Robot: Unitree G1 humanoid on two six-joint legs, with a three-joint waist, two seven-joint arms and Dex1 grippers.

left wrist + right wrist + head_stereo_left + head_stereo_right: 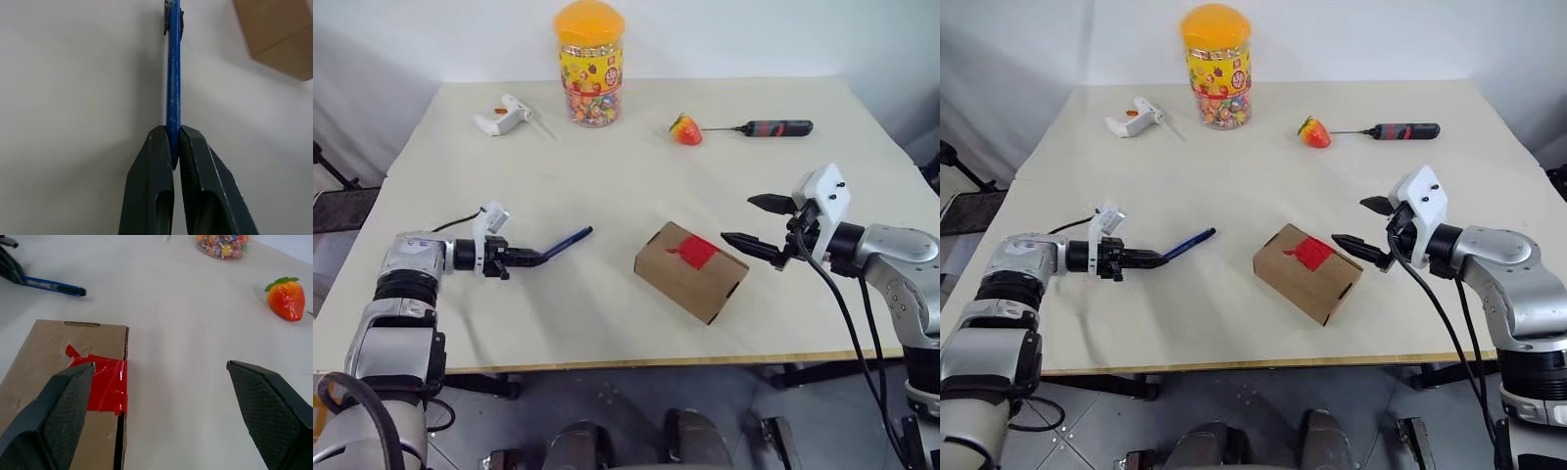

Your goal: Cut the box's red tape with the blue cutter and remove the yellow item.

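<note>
At nine o'clock of the small brown cardboard box (691, 270) with red tape (695, 252), the left hand (536, 258) clamps the slim blue cutter (569, 238), while the right hand (760, 223) hovers apart at three o'clock.

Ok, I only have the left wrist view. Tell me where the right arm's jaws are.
Observer: The right gripper hangs open beside the box, on the side away from the cutter.
Operator: Confirm the tape is uncut.
Observer: The red tape is on the flap seam, torn at one edge; whether it is cut through I cannot tell.
Operator: List anything behind the box.
Observer: A strawberry and a screwdriver lie at the far side.
</note>
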